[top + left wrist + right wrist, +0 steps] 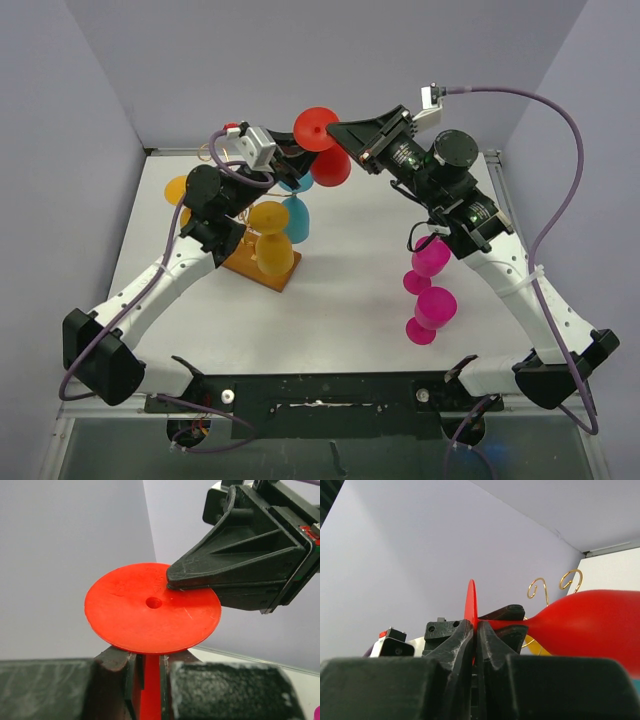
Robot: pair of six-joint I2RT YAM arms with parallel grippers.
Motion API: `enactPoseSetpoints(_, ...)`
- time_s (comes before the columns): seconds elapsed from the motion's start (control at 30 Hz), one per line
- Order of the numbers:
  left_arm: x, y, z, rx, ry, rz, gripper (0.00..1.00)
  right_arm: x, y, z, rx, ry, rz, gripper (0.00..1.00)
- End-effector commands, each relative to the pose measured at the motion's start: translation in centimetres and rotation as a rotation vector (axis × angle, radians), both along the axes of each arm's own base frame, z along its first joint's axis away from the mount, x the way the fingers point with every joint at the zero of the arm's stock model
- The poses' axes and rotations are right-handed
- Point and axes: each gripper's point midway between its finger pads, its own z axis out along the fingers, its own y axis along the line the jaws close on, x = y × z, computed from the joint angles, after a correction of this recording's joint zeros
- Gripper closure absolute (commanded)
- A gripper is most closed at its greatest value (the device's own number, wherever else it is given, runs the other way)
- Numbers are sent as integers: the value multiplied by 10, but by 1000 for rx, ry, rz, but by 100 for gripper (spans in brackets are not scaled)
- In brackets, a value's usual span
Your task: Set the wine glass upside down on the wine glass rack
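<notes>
A red wine glass (328, 165) is held in the air above the back of the table, between both grippers. My left gripper (298, 160) is shut on its stem (150, 685), just under the round foot (150, 610). My right gripper (476, 630) is shut on the edge of that foot (471, 600), reaching in from the right (172, 580). The bowl (590, 625) points away to the right in the right wrist view. The wine glass rack (255, 268) stands at the left on its wooden base, and its gold curls (540, 587) show behind the glass.
Yellow glasses (272, 235) and a blue glass (296, 220) hang on the rack, with another yellow one (178, 190) at its left. Two pink glasses (432, 255) (435, 310) stand on the table by the right arm. Grey walls close off the back and sides.
</notes>
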Motion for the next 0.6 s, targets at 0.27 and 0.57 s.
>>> enactPoseSetpoints(0.27, -40, 16, 38, -206, 56, -110, 51, -16, -18, 38, 69, -126, -29, 100)
enactPoseSetpoints(0.57, -62, 29, 46, -455, 450, -306, 36, -31, -44, 39, 21, -243, -108, 100)
